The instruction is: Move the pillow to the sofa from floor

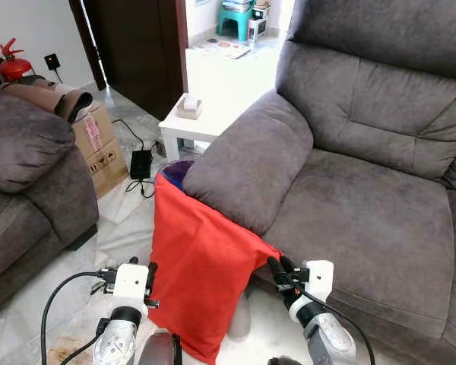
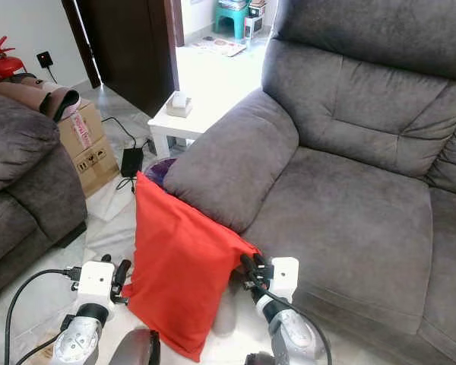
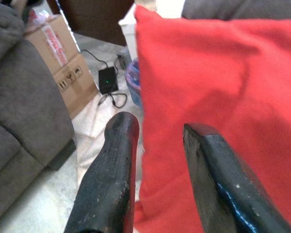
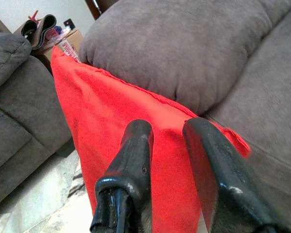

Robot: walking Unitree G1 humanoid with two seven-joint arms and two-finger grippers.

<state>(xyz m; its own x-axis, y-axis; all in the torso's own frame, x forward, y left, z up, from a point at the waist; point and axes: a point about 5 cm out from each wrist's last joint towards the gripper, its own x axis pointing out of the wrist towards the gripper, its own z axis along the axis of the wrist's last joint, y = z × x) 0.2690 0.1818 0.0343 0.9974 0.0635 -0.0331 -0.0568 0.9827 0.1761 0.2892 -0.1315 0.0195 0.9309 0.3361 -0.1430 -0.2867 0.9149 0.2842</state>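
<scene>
Pillow [image 1: 201, 277] stands on floor [image 1: 125, 228], leaning against sofa [image 1: 349, 182] armrest

Living room, pale marble floor [image 1: 125, 228], daylight from a doorway at 12 o'clock.
Grey sofa [image 1: 365, 190] fills 1–4 o'clock; second grey couch [image 1: 23, 175] at 9. Dark wooden door [image 1: 137, 46] at 11, white side table [image 1: 186, 125] beside it. Cardboard box [image 1: 99, 148], black power adapter [image 1: 140, 162], red extinguisher [image 1: 11, 67] at 10.

The red pillow [image 1: 201, 258] hides the sofa armrest's [image 1: 247, 163] lower front, and the purple object [image 1: 176, 171] behind it is mostly hidden.
</scene>
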